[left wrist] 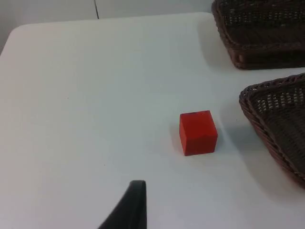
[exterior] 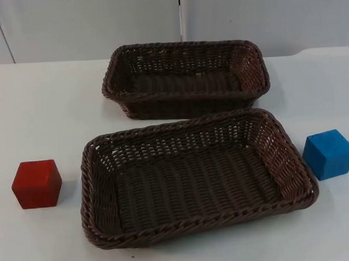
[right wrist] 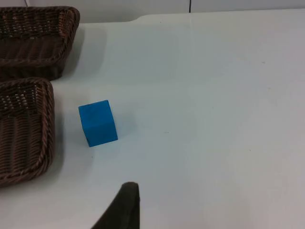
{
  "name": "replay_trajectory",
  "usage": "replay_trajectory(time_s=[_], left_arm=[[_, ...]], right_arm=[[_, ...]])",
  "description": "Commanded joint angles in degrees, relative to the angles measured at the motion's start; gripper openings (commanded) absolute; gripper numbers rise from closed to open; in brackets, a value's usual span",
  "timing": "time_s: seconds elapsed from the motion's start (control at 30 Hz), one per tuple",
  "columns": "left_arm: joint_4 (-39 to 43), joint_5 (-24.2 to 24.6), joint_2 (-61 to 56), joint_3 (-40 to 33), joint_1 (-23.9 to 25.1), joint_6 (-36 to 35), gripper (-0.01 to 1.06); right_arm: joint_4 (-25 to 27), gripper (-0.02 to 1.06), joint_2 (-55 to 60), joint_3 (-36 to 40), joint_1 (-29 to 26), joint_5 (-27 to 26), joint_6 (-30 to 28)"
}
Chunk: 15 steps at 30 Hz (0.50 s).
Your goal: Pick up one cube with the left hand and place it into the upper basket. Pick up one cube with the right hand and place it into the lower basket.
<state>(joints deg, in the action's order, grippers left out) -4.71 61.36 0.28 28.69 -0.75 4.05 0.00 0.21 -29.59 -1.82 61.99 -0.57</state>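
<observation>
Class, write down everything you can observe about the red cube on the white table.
The red cube is a small solid block, matte and uniformly red, with slightly softened edges; it looks like painted wood or foam. It sits flat on the white table, turned slightly so two side faces and the top show. It lies apart from the nearer brown woven basket, on the left arm's side. Nothing touches it but the table. In the left wrist view it appears again, undisturbed.
</observation>
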Motion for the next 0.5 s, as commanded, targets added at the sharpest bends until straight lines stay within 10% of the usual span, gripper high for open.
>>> replay_trajectory(time_s=[0.0,0.47], left_arm=[[-0.59,0.19,-0.28,0.87,0.15,-0.08,1.05],[-1.86,-1.64,4.33,6.51,0.15,-0.23,1.05]], right_arm=[[0.0,1.05,-0.21,0.12,-0.33,-0.14,-0.07],[0.0,1.05,-0.21,0.12,-0.33,-0.14,-0.07]])
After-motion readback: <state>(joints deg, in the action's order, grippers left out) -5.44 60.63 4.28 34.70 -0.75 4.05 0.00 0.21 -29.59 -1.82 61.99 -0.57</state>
